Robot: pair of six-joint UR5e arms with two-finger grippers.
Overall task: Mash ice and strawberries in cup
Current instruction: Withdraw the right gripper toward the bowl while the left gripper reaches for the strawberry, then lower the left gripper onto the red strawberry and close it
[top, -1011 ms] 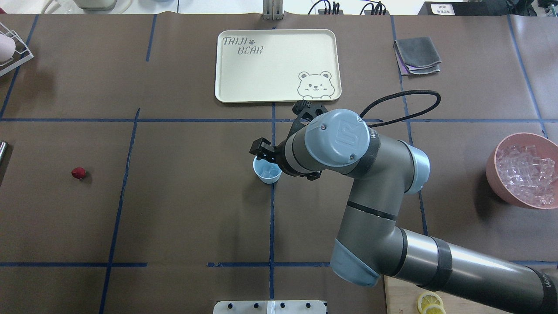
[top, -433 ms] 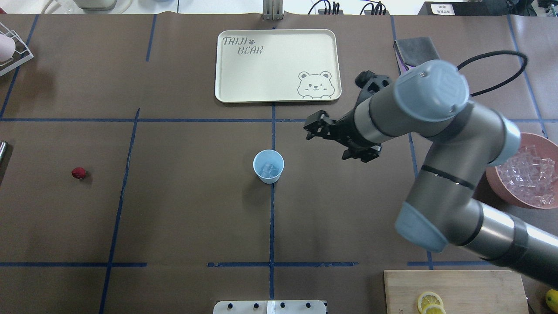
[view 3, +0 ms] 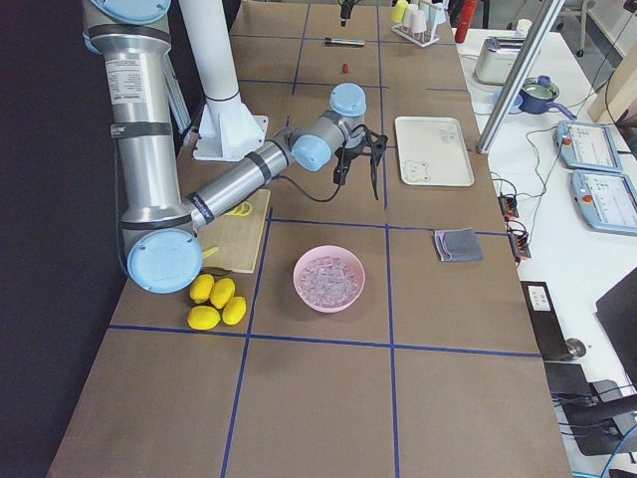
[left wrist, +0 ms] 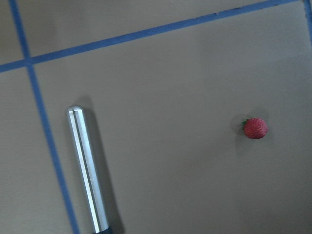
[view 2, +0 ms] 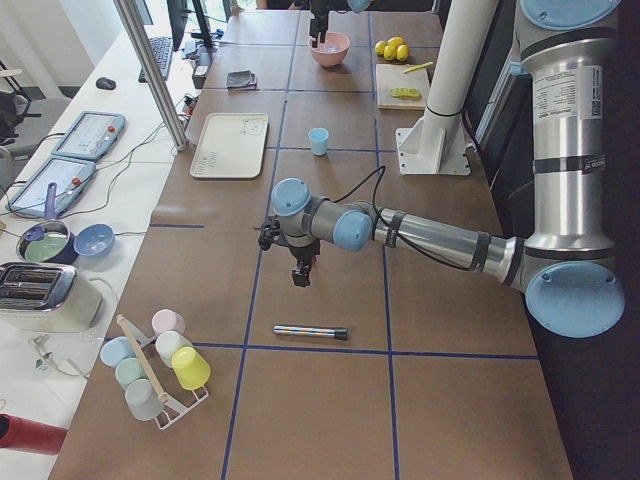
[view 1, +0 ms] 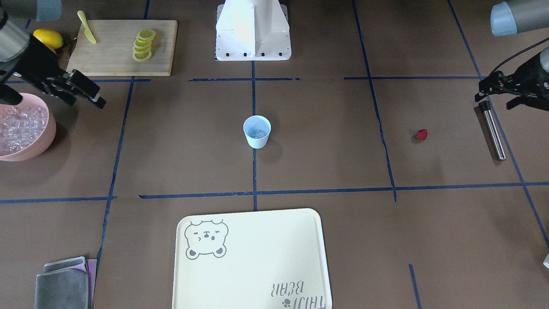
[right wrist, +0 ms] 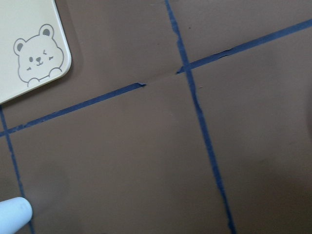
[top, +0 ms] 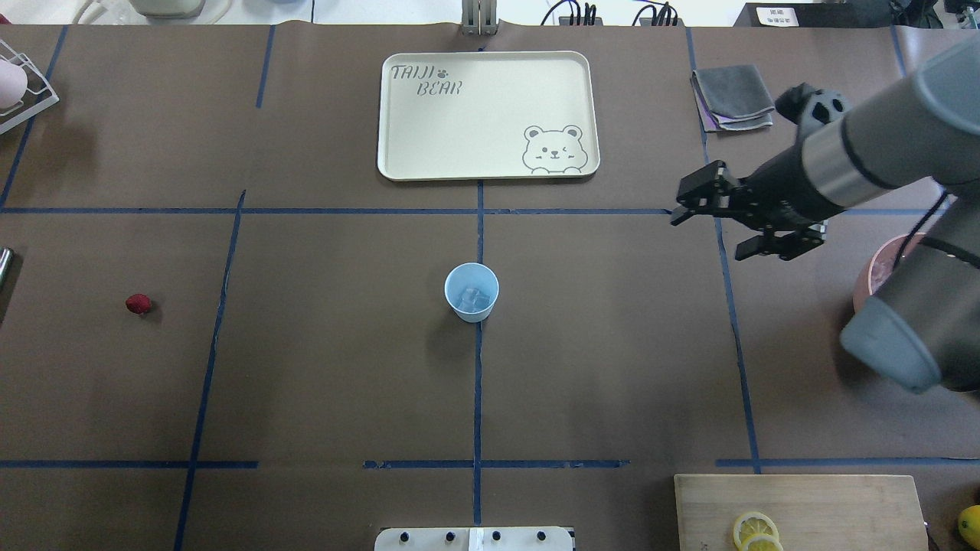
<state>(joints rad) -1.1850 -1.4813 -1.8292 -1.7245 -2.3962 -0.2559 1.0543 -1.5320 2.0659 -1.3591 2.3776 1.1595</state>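
Your right gripper (top: pixel 706 236) and left gripper (view 1: pixel 493 101) both hang with jaws spread and empty, well off either side of the cup (top: pixel 472 291). The cup already holds ice (top: pixel 472 297), but the strawberry (top: pixel 138 304) lies well to its left. The berry looks next: lower the left gripper around it and close gently.

this is a robotics laboratory, not a real kitchen. the tabletop (top: pixel 306 367) is covered with brown paper and divided into squares by blue tape lines (top: pixel 478 398). two grey industrial arms, the left arm (view 2: pixel 430 238) and the right arm (view 3: pixel 239 179), stand beside a white pedestal (view 1: pixel 253 34). along one side runs a white bench (view 2: pixel 60 210) with control tablets (view 2: pixel 88 135), cables and an aluminium post (view 2: pixel 150 80). household things, a toaster (view 2: pixel 35 295) and a rack of coloured cups (view 2: pixel 160 365), stand among this equipment.
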